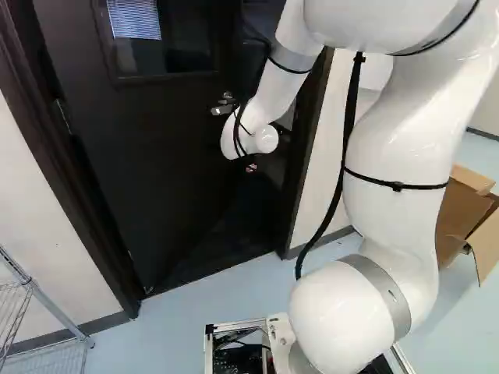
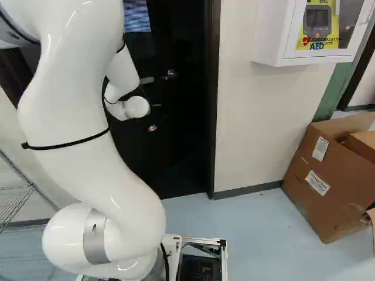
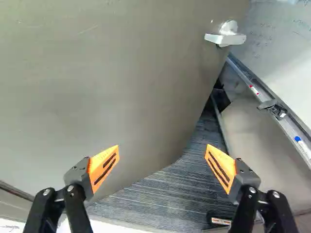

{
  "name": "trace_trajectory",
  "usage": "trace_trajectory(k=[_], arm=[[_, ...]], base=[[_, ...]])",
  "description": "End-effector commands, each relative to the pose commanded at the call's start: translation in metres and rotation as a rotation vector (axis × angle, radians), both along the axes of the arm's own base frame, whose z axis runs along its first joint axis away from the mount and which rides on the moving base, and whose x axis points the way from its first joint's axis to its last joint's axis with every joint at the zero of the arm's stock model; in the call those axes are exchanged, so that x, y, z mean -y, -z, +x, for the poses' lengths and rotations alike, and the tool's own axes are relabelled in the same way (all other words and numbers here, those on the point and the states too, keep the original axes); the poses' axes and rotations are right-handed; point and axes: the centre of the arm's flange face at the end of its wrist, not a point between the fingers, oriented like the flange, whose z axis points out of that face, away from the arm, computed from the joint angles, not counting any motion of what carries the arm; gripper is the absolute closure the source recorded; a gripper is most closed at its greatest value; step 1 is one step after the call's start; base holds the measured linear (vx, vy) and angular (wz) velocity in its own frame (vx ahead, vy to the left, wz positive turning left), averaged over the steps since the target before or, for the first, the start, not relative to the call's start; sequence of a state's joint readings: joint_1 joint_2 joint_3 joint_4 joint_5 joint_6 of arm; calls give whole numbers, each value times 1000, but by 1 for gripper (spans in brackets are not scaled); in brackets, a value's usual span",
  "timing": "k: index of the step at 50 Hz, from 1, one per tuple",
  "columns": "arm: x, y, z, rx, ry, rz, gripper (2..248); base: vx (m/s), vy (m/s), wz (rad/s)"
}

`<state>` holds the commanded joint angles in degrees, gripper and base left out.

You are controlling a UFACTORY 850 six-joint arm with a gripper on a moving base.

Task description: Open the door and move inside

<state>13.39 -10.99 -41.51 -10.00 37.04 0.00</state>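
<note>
Orange-padded and spread wide, the pincer [image 3: 163,148] is hanging nearest us, gripping nothing at all! Straight ahead of it the door [image 3: 102,92] is standing partly open, and the lever handle [image 3: 225,39] is sitting farther ahead, off towards the whiteboard [image 3: 284,48] side, well apart from both fingers. Beyond the gap, carpet [image 3: 170,196] is showing ahead of and below the pincer, so the way in is starting to look real.

We are, by my reading, watching the opening stage: latch apparently free, the widening now mattering most. Next, the pincer is needing to press that door face farther inward, away from the door frame [image 1: 306,156], with the base [image 2: 225,260] following behind. Caution, though: the arm [image 1: 401,117] is looking bulky for that gap, and any swing-back is threatening a knock.
</note>
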Motion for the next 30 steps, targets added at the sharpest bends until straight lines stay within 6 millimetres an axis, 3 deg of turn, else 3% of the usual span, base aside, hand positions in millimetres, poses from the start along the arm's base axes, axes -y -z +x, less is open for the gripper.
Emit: trace_trajectory(k=[30], arm=[[24,-5,-62,22,23,13,3]], base=[[0,0,0]])
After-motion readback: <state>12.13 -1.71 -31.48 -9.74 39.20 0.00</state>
